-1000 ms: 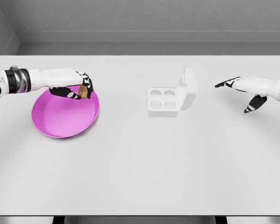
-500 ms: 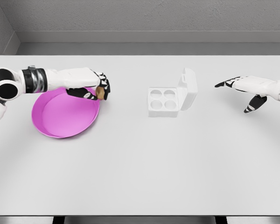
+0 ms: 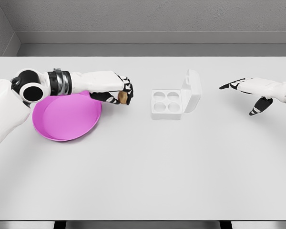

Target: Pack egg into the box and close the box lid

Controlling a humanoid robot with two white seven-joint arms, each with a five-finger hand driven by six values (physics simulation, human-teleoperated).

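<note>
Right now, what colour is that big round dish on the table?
The dish is bright magenta-pink, seen best in the head view.

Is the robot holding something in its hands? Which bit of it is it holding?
Yes. The left hand pinches a small brown egg in its fingertips, gripping the upper part. The right hand is open and holds nothing.

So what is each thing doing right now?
Egg: held in the left hand, between plate and box.
Box: lid open, all four cups empty.
Pink plate: empty.
Right hand: open, holding nothing.
</note>
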